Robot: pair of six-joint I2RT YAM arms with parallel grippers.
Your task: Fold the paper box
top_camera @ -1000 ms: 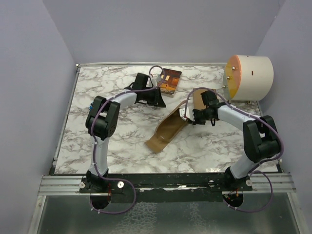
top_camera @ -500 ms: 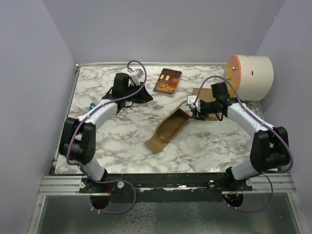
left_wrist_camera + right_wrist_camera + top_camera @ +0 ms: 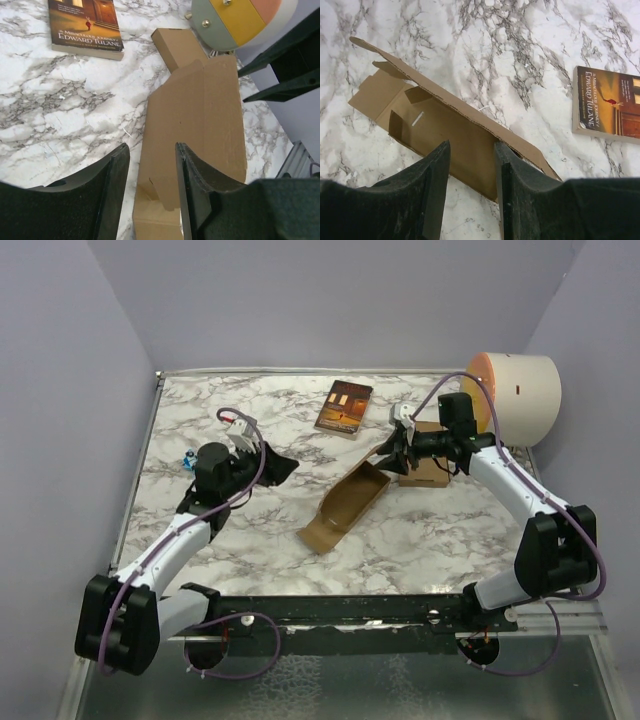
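Note:
The paper box [image 3: 345, 505] is plain brown cardboard lying slantwise in the middle of the table, half folded into a long open trough with flaps at its ends. It also shows in the left wrist view as the paper box [image 3: 200, 115] and in the right wrist view as the paper box [image 3: 435, 125]. My left gripper [image 3: 283, 468] hangs to the box's left, well apart from it, and the left gripper [image 3: 151, 146] is open with nothing between its fingers. My right gripper [image 3: 392, 453] hovers just past the box's far end, and the right gripper [image 3: 471, 145] is open and holds nothing.
A dark red-brown book [image 3: 344, 407] lies at the back centre. Another brown carton [image 3: 428, 468] lies under my right arm. A big cream drum [image 3: 512, 398] with a coloured face lies on its side at the back right. A small blue thing [image 3: 188, 458] sits near the left edge.
My right gripper let go of the box's far end, opened and rose. My left arm pulled back from beside the book toward the near left and opened its gripper.

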